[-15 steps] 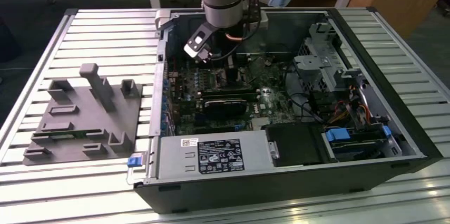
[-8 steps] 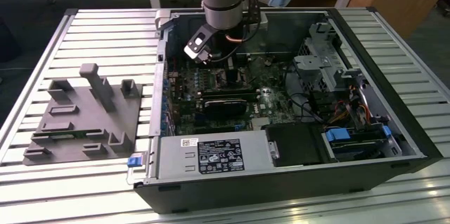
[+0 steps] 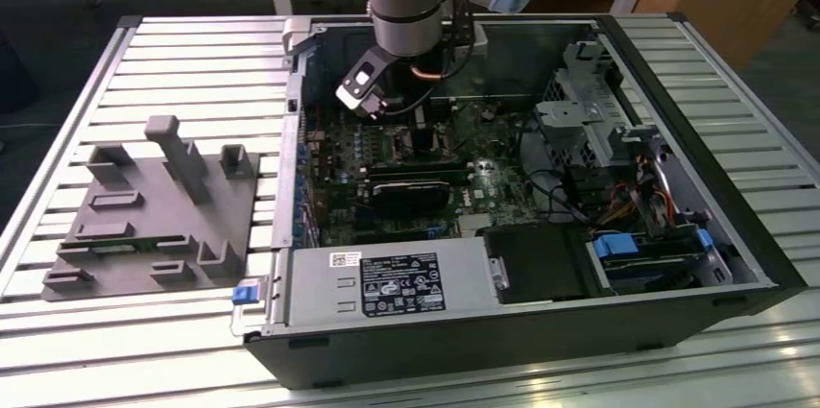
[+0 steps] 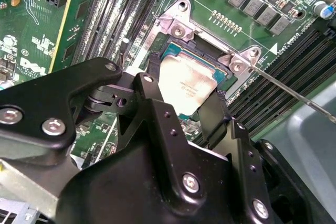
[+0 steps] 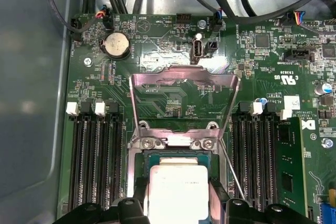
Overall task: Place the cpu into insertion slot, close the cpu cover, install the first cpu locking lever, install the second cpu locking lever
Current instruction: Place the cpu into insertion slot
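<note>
Inside the case (image 3: 513, 355), the down-pointing claw (image 4: 181, 95) clamps the cpu (image 5: 177, 190).

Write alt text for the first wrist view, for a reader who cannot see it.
The gripper holds a square silver chip by two sides over the socket on a green circuit board. The socket's silver cover frame stands hinged open beyond it.

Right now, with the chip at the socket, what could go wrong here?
1. The gripper holds the cpu over the insertion slot; if it is skewed to the rim, it may seat crooked.
2. The cpu cover stands raised at the slot's hinge edge; the gripper could knock it.
3. The thin locking lever juts beside the slot and might snag a finger.
</note>
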`<state>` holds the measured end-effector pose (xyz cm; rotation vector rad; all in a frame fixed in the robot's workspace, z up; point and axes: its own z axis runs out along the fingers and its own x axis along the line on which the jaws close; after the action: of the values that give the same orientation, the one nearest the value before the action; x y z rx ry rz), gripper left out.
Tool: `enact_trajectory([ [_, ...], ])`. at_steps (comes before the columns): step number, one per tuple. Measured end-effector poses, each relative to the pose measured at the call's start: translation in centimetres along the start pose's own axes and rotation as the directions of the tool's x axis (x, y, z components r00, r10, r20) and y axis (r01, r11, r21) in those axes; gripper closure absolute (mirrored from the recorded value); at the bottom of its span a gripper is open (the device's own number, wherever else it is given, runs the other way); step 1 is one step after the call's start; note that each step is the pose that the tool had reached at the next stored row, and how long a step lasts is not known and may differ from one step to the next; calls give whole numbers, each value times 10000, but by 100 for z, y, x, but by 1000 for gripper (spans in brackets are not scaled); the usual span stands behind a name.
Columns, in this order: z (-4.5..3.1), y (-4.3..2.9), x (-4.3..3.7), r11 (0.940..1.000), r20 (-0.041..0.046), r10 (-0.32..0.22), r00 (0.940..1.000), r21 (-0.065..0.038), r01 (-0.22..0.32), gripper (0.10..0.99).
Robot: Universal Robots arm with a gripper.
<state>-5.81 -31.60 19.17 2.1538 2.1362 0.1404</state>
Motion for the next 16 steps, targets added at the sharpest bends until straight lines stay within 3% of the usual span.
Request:
enact_trajectory([
  [16, 16, 0, 3, 10000, -59, 7, 10000, -9, -7, 537],
])
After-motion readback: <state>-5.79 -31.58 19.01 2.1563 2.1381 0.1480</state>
